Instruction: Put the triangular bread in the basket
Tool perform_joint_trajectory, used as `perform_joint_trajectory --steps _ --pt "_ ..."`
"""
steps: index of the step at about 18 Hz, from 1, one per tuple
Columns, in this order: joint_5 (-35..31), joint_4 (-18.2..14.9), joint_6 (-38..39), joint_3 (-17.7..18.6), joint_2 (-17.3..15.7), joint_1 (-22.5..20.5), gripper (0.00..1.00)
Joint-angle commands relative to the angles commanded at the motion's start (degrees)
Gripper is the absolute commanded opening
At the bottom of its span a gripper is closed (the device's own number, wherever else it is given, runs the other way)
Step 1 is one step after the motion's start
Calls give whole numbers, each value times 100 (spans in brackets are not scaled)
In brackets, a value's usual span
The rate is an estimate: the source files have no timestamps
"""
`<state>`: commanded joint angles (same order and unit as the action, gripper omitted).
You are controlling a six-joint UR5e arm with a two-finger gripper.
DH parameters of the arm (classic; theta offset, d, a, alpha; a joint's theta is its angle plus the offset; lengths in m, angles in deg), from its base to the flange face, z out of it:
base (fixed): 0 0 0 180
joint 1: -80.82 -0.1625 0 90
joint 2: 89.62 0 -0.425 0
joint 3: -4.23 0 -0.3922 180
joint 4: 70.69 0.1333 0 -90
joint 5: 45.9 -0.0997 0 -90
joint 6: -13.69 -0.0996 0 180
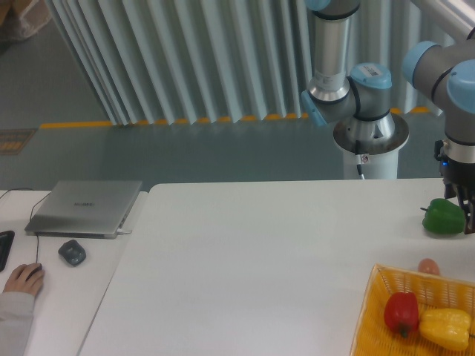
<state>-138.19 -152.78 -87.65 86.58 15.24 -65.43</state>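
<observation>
We find the tool (466,211) at the far right edge of the view, hanging high over the surface (245,259) just beside a green pepper (444,217). Only part of it shows; one dark finger shows past the pepper's right side, and we cannot tell how far it is open or whether it has hold of anything.

The basket (375,311) lies below and slightly left of the tool, nearer the camera, well clear of the pepper. It holds a red pepper (401,313) and a yellow pepper (445,328).

We see no triangular bread anywhere. A small pinkish rounded object (428,266) sits at the basket's far rim, between tool and basket; we cannot identify it.

We judge the coming move cannot be aimed from this view, since the bread's direction from the tool is unknown
</observation>
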Motion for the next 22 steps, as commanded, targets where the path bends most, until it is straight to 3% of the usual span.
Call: perform_joint_trajectory --steps 4,7,9,14,17,18,22 --pt "87 26 18 35 -26 -9 100" --pt "158 771 35 368 -149 -166 100" --pt "176 983 140 492 -184 -333 100" --pt "150 1011 545 396 -150 -948 100" --pt "-360 1037 510 291 148 -1212 100" --pt "-386 1037 545 177 376 -1248 100" --pt "-387 1089 563 105 737 -1292 100"
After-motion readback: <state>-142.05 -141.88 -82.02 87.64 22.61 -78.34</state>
